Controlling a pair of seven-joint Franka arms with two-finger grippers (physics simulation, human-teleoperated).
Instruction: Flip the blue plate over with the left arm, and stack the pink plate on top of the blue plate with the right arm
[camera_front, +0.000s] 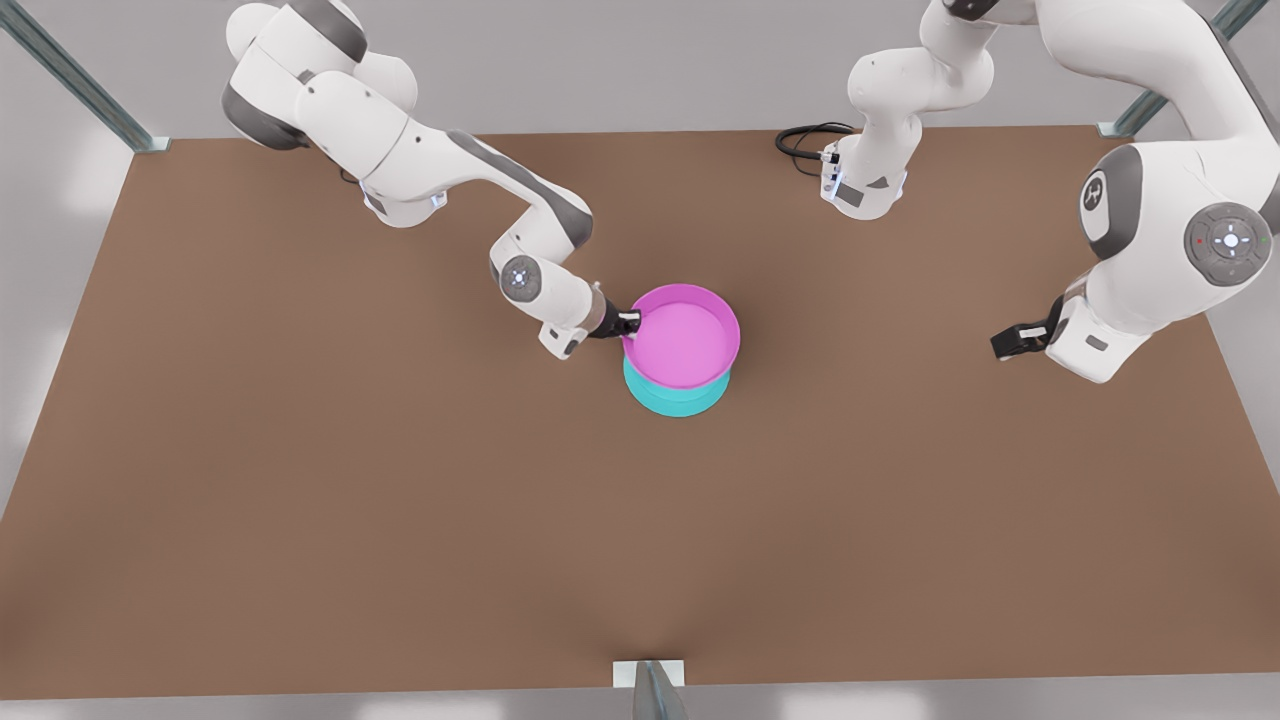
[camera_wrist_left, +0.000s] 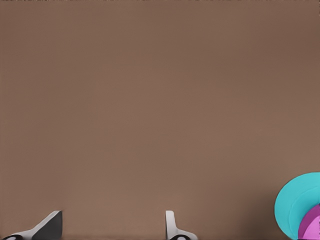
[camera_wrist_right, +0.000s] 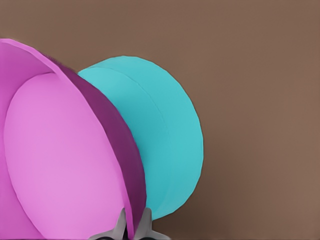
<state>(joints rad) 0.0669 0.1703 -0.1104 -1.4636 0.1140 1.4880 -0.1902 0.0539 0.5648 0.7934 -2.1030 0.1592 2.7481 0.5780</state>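
Note:
The pink plate (camera_front: 682, 338) hangs open side up over the blue plate (camera_front: 676, 398), which lies base up on the brown table (camera_front: 300, 450). I cannot tell whether the two touch. My right gripper (camera_front: 630, 322), on the front view's left, is shut on the pink plate's rim. Its wrist view shows the right gripper (camera_wrist_right: 132, 227) pinching the pink plate (camera_wrist_right: 60, 160), with the blue plate (camera_wrist_right: 160, 140) behind. My left gripper (camera_front: 1010, 342) waits open at the front view's right, well away from the plates. Between the open fingers of the left gripper (camera_wrist_left: 111, 230) is bare table, and the blue plate (camera_wrist_left: 300, 200) and pink plate (camera_wrist_left: 312, 225) are off to one side.
A black cable (camera_front: 805, 140) loops beside the arm base at the table's back edge. Metal frame posts (camera_front: 140, 135) stand at the back corners. A small bracket (camera_front: 650, 680) sits at the middle of the front edge.

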